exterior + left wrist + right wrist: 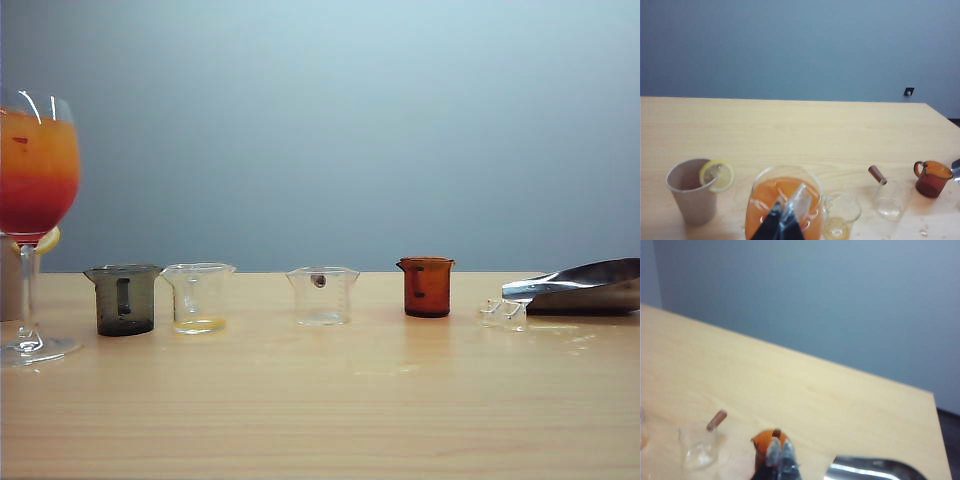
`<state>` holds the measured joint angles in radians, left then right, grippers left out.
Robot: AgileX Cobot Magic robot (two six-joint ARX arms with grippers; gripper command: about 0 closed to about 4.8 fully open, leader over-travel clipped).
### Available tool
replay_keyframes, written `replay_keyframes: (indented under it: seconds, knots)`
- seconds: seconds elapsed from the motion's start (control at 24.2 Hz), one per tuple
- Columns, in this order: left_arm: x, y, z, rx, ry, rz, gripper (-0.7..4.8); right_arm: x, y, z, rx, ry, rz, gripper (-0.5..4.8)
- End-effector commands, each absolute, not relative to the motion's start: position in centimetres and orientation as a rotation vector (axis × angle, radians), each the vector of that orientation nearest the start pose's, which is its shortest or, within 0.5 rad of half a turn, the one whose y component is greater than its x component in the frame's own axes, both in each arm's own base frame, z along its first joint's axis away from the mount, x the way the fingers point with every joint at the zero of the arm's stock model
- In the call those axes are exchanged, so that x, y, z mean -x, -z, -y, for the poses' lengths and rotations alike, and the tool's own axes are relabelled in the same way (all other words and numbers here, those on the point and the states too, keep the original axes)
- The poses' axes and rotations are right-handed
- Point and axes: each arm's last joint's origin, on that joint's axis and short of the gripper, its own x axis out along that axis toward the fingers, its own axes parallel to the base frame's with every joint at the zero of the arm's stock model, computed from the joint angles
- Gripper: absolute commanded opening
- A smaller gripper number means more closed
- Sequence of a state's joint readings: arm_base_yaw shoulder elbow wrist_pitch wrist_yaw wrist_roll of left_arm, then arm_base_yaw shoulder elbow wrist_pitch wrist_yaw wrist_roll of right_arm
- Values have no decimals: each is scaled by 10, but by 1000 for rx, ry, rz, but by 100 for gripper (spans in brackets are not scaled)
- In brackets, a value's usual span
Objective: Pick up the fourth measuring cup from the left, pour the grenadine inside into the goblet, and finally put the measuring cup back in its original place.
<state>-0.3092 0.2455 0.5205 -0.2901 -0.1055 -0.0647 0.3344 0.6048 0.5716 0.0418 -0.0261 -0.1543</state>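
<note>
The exterior camera sits low, near table [320, 400] level, facing a row of cups and the grey wall side-on. The left wrist camera looks down and forward from above the goblet [784, 200], close beneath it. The right wrist camera looks down from above the fourth measuring cup [765, 440]. All three views share that amber cup and the clear cup [322, 295] beside it.
</note>
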Motion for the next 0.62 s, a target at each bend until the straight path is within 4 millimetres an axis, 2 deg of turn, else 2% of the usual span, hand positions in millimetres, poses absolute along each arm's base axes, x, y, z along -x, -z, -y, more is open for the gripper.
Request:
replay_keyframes:
  seconds: [0.04, 0.33, 0.62]
  knots:
    - [-76, -281, 21, 64, 207, 17, -5, -138, -303, -49, 152, -366, 3, -1]
    - [-71, -253, 21, 70, 273, 41, -5, -138, -300, -49, 157, -365, -32, -1]
    - [-68, -237, 20, 71, 244, 53, -5, -139, -299, -49, 159, -365, -37, -1]
